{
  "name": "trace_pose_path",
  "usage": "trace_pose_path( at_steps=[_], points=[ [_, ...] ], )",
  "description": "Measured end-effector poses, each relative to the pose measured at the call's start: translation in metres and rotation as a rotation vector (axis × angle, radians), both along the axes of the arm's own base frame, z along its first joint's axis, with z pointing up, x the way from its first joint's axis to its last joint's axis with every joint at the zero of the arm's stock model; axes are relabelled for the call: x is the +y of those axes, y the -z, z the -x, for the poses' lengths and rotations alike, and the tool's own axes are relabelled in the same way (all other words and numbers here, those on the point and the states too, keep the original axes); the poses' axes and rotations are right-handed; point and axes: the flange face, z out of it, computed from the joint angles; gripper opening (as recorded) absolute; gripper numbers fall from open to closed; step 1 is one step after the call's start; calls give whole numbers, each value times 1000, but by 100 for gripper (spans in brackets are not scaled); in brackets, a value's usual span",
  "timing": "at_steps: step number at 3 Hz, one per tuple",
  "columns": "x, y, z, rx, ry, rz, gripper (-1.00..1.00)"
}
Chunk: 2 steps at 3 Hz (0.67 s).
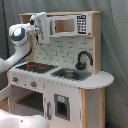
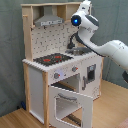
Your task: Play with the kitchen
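The kitchen (image 1: 65,95) (image 2: 37,80) is a tall toy of pale wood and white panels. Its red-ringed black hob (image 1: 35,66) (image 2: 52,59) lies beside the sink (image 1: 70,75) and the black faucet (image 1: 82,59). Under the top shelf hangs the grey hood (image 2: 50,21). The oven door (image 2: 72,102) hangs open to the side. My gripper (image 1: 40,25) (image 2: 86,5) is raised at the upper shelf, left of the microwave panel (image 1: 67,26) in the first exterior view, high above the hob.
A grey curtain (image 1: 115,40) hangs behind the kitchen. The floor (image 2: 15,117) is wood. My white arm (image 2: 107,50) reaches in from the second exterior view's right, over the sink counter. A white rounded shape (image 1: 20,120) fills the first exterior view's lower left corner.
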Motion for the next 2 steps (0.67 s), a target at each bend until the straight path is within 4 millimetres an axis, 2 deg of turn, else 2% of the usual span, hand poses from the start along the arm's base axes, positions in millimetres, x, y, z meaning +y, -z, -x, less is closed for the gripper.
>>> trace_pose_path(
  at_steps=[2],
  points=[
    [-16,7,46,-6,17,-38,-100]
  ],
)
